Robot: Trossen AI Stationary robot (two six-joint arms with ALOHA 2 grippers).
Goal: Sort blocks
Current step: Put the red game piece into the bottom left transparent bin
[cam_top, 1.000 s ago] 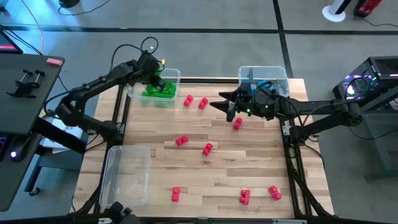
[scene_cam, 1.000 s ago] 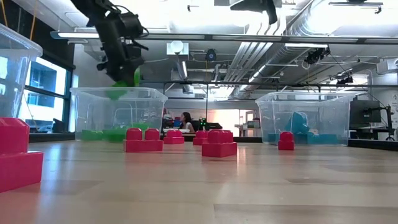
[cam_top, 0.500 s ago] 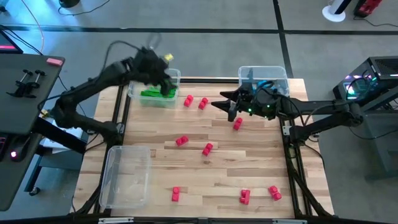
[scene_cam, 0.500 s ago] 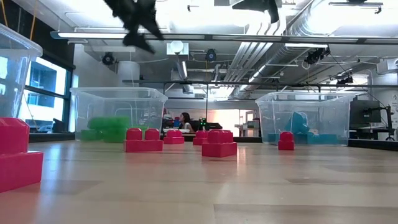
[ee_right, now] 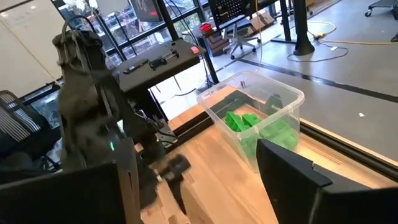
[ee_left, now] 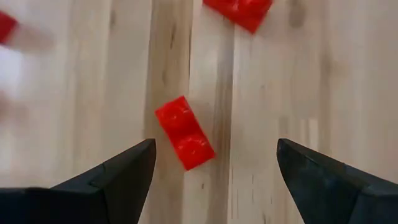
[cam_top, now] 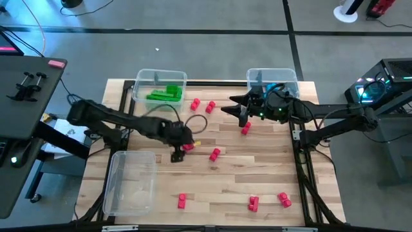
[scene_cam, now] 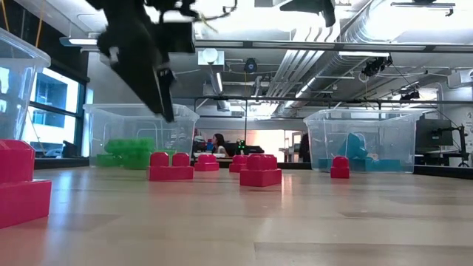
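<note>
From above, the left gripper (cam_top: 178, 153) hangs over the table's middle, fingers spread wide and empty, just left of a red block (cam_top: 188, 146); eight red blocks lie on the wood: two (cam_top: 195, 104) near the far edge, one (cam_top: 246, 129) under the right arm, one (cam_top: 215, 154) at centre, three along the near edge (cam_top: 182, 202); three clear bins stand there: far-left with green blocks (cam_top: 165, 94), far-right bin (cam_top: 288, 78) with blue ones, near-left bin (cam_top: 131, 183) bare; the right gripper (cam_top: 239, 113) hovers beside the far-right bin, fingers partly apart, holding nothing. At table height, the left gripper (scene_cam: 164, 92) points down before the green bin (scene_cam: 140, 133). The left wrist shows two wide fingers (ee_left: 118, 177) flanking one red block (ee_left: 185, 132). The right wrist shows its fingers (ee_right: 292, 177) apart, green blocks (ee_right: 264, 127) beyond.
</note>
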